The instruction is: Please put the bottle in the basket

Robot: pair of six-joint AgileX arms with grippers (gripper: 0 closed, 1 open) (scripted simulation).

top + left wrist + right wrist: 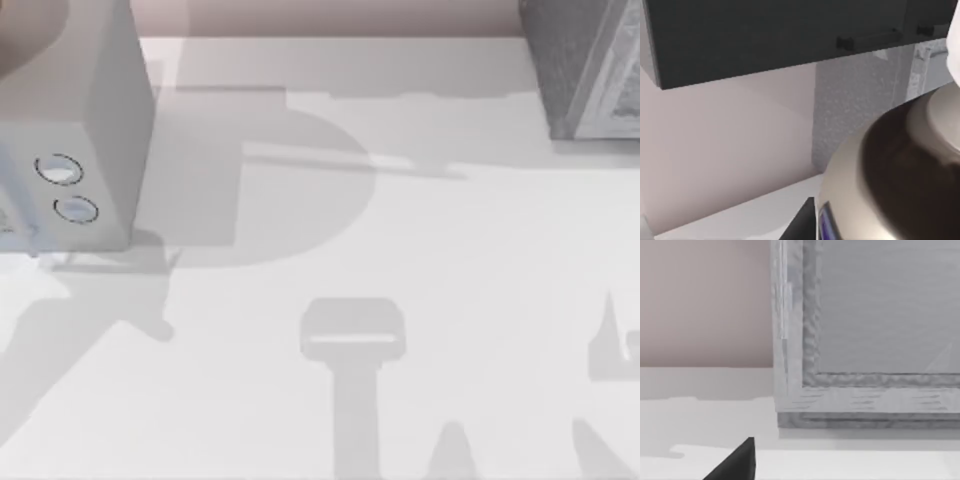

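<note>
Top view: white tabletop crossed by grey shadows, one of them T-shaped at lower centre. At the frame's left edge a pale box-shaped appliance looms large, with two round rings on its face, one above the other. In the upper right corner sits the corner of a grey, rough-walled cabinet.

Left wrist view: here we get the bottle, very close, in the lower right of the frame. It lies tilted, with the silvery label low, the dark neck above it and the pale cap toward the right edge. A patch of blue print marks the label at the bottom. Beyond the bottle, well apart from it, the cabinet wall stands against a pinkish wall. A dark slab spans the top. We cannot tell how the left jaws stand.

Right wrist view: the cabinet from near, at upper right, its framed side resting on the tabletop. We cannot tell how the right jaws stand.

Count: one bottle, one cabinet, two rings.
</note>
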